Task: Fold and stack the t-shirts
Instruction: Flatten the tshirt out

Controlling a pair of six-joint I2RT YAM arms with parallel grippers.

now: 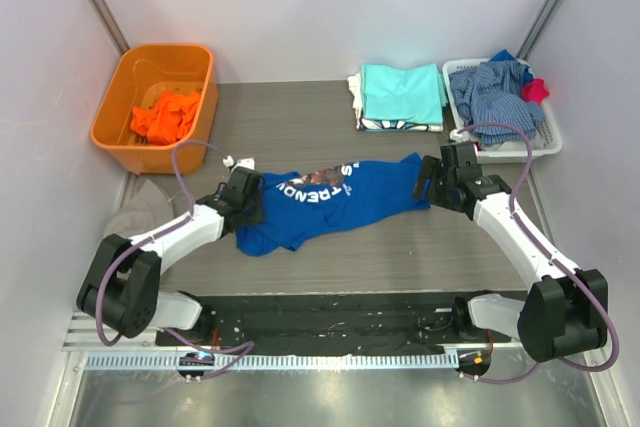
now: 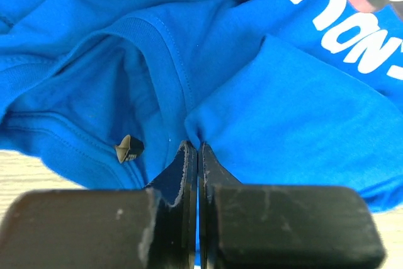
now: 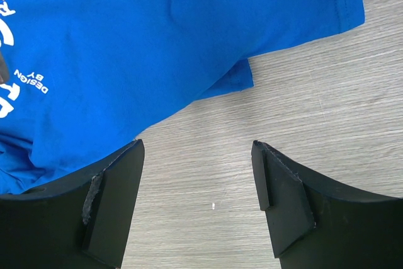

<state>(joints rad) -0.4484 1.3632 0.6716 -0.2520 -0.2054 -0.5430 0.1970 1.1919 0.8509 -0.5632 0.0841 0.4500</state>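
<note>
1 royal blue t-shirt (image 1: 330, 202) is lying on the desk (image 1: 400, 247), and a folded pile is showing 1 aqua t-shirt (image 1: 402, 92) over at least 1 white t-shirt (image 1: 400, 125). 2 containers are standing there: 1 orange tub (image 1: 140, 159) holding 1 orange heap (image 1: 165, 117) whose shirt count cannot be told, and 1 white basket (image 1: 520, 152) holding 1 checked garment (image 1: 495, 92) and 1 red cloth (image 1: 537, 90). 2 end effectors are showing: 1 left end effector (image 1: 248, 197) and 1 right end effector (image 1: 432, 185).
</note>
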